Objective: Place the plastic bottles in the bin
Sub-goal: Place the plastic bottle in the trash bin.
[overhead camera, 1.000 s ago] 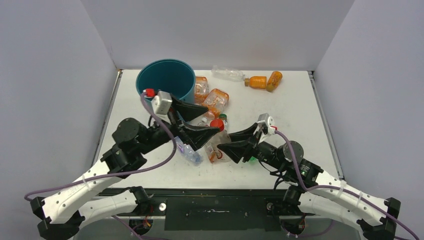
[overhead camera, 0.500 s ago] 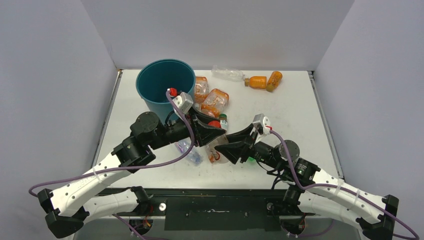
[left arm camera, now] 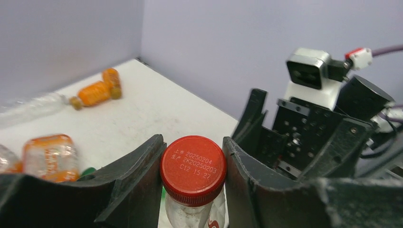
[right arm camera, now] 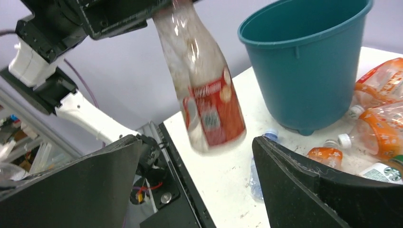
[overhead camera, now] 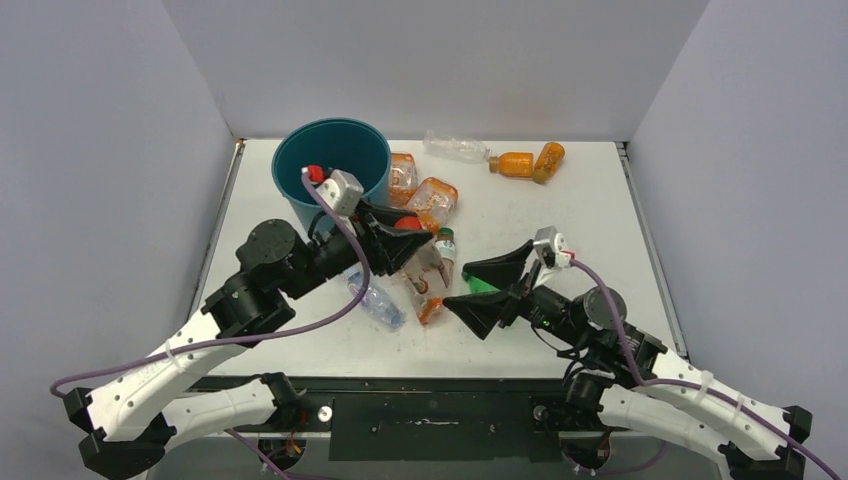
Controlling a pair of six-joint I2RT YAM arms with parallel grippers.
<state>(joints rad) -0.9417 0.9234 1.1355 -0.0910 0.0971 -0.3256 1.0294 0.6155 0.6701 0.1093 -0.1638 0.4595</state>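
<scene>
A clear bottle with a red cap (left arm camera: 192,170) and a red-orange label (overhead camera: 424,280) hangs neck-up off the table, and my left gripper (overhead camera: 405,243) (left arm camera: 193,140) is shut on its cap. In the right wrist view that bottle (right arm camera: 204,95) dangles just in front of my right gripper (right arm camera: 197,142), whose jaws are open and hold nothing. My right gripper (overhead camera: 482,290) sits right of the bottle. The teal bin (overhead camera: 283,180) (right arm camera: 309,71) stands at the back left, just behind the left gripper.
Two orange-label bottles (overhead camera: 432,203) lie right of the bin. A small green-capped bottle (overhead camera: 445,245), a blue-tinted one (overhead camera: 375,298) and a green one (overhead camera: 481,283) lie mid-table. Two orange bottles (overhead camera: 517,163) and a clear one (overhead camera: 455,148) lie along the back wall.
My left gripper shut on the red cap. My right gripper let go of the bottle's body, opened wide and stayed about where it was.
</scene>
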